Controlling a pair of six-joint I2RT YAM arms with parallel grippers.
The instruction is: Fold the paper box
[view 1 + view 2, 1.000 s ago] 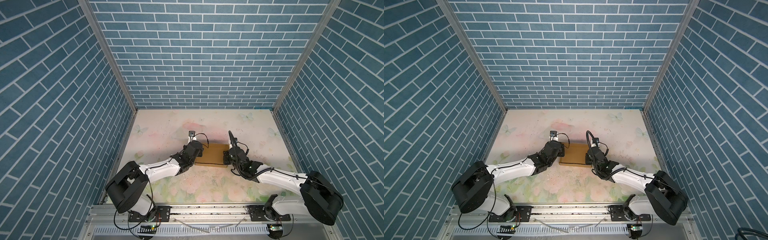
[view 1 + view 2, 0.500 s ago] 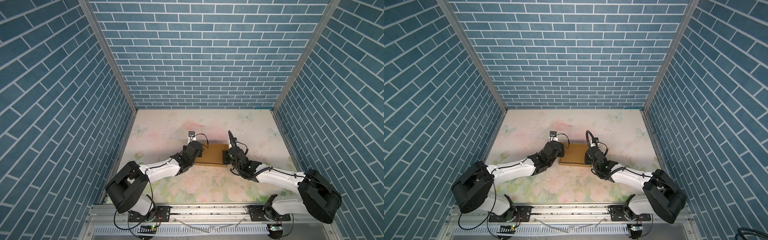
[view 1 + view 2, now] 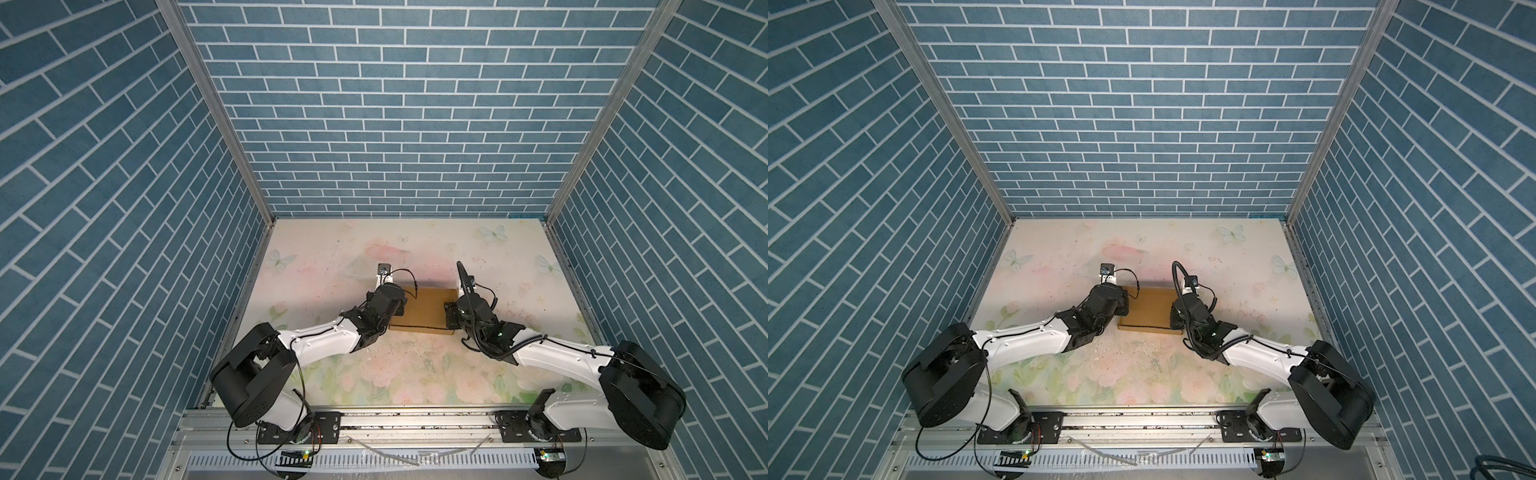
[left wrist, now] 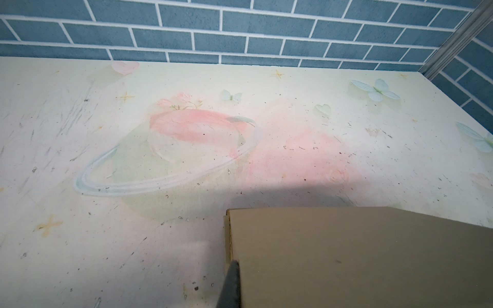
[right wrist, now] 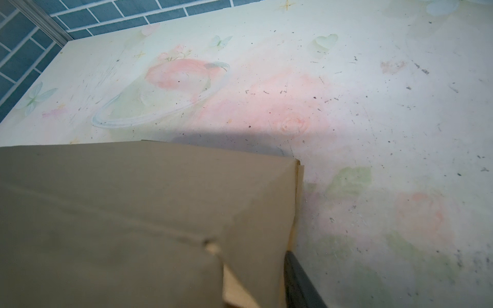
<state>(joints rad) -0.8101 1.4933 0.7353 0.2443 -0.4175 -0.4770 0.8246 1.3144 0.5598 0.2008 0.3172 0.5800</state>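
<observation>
The paper box (image 3: 422, 309) (image 3: 1148, 309) stands not fully closed on the middle of the table, plain brown cardboard. My left gripper (image 3: 397, 306) (image 3: 1123, 309) is at its left end. In the left wrist view one dark finger (image 4: 231, 282) presses against the box's (image 4: 360, 253) left side wall, and the other finger is hidden under the lid. My right gripper (image 3: 451, 318) (image 3: 1175, 318) is at the right end. In the right wrist view one finger (image 5: 298, 280) stands outside the box's (image 5: 120, 213) right side wall. A pale inner flap (image 5: 234, 282) shows there, and the other finger is hidden behind cardboard.
The table (image 3: 374, 249) has a pale floral print and is walled with blue brick on the left, back and right. A metal rail (image 3: 415, 419) with both arm bases runs along the front. Cable loops rise above both wrists.
The right gripper has opened a little wider at the box's right end. The box and the left arm have stayed where they were.
</observation>
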